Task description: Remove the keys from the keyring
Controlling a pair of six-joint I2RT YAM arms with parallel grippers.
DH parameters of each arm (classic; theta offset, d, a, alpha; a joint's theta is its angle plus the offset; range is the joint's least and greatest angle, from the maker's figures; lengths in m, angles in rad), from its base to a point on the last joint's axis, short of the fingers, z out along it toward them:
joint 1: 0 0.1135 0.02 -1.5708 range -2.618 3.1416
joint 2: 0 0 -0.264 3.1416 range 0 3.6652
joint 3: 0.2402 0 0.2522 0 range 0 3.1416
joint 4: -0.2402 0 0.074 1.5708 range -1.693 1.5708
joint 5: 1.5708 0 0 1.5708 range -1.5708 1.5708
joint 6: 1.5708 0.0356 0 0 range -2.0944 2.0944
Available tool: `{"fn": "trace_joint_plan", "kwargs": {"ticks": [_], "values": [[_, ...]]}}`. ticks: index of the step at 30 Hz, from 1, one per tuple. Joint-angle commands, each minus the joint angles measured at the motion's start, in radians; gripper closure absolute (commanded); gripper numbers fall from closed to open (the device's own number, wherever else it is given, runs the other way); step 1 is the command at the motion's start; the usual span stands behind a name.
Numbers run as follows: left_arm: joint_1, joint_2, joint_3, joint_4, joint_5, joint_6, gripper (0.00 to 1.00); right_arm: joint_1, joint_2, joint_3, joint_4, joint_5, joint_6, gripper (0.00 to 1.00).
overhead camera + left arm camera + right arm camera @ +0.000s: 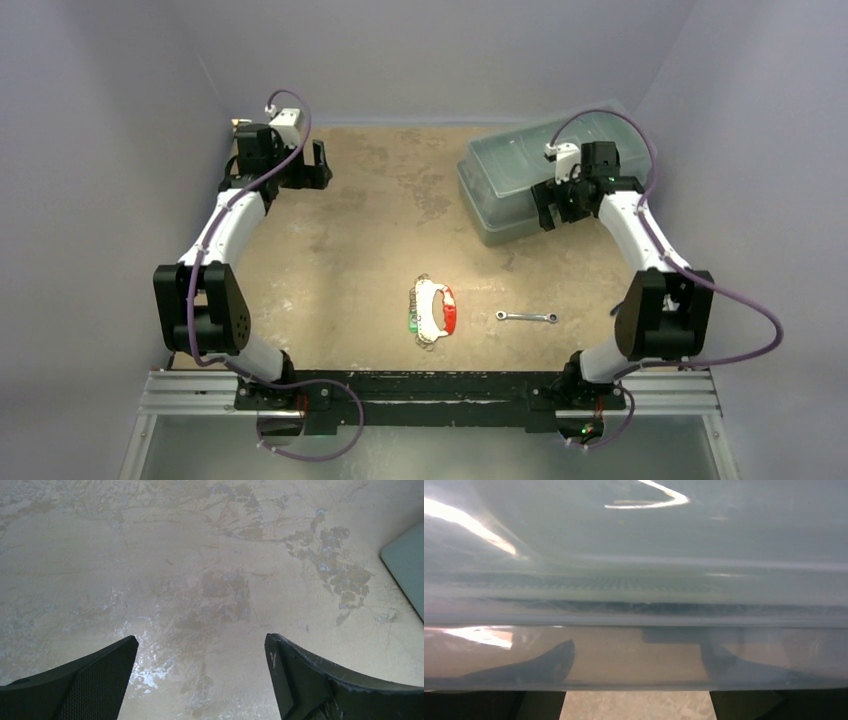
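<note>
On the worn tan tabletop (380, 220), the white oval keyring (432, 290) with its red section, small dull-metal keys (430, 340) attached, lay front-centre, well apart from your left gripper (318, 165) and right gripper (553, 215), both open; you would have done best to pin the loop with one before drawing keys off with the other.

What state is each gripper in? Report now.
Left gripper: open, empty.
Right gripper: open, empty, facing the clear plastic container.

left arm (228, 222): elbow folded, forearm stretched away along the left side
left pincer (318, 166): jaws wide apart, tips turned inward
right arm (632, 222): mirrored fold on the right side
right pincer (548, 214): jaws wide apart, angled downward
</note>
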Motion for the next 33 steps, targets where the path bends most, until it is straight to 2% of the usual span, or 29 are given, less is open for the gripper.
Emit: {"fn": "trace_joint_plan", "kwargs": {"ticks": [1,8,13,16,20,23,26,28,33], "values": [[-0.003,-0.009,-0.007,0.035,0.023,-0.020,0.01,0.014,0.106,0.118,0.204,-0.112,0.097,0.01],[-0.004,-0.022,-0.047,0.027,0.140,0.049,0.01,0.041,0.242,0.218,0.373,-0.146,0.207,0.01],[-0.054,-0.012,-0.042,-0.095,0.239,0.213,0.01,0.060,0.358,0.364,0.371,-0.180,0.221,0.01],[-0.101,-0.020,-0.071,-0.174,0.311,0.346,0.01,0.081,0.352,0.383,0.336,-0.233,0.209,0.01],[-0.210,0.015,-0.088,-0.320,0.431,0.536,0.01,0.110,0.254,0.275,0.310,-0.374,0.193,0.01],[-0.325,0.091,-0.069,-0.412,0.458,0.635,0.01,0.112,0.166,0.157,0.318,-0.506,0.202,0.01],[-0.415,0.177,-0.028,-0.456,0.498,0.664,0.02,0.112,0.089,0.054,0.319,-0.613,0.201,0.01],[-0.459,0.240,0.006,-0.490,0.538,0.664,0.08,0.111,0.050,0.012,0.303,-0.646,0.200,0.01],[-0.477,0.332,-0.015,-0.604,0.629,0.666,0.19,0.113,-0.012,-0.103,0.282,-0.700,0.213,0.01]]}}
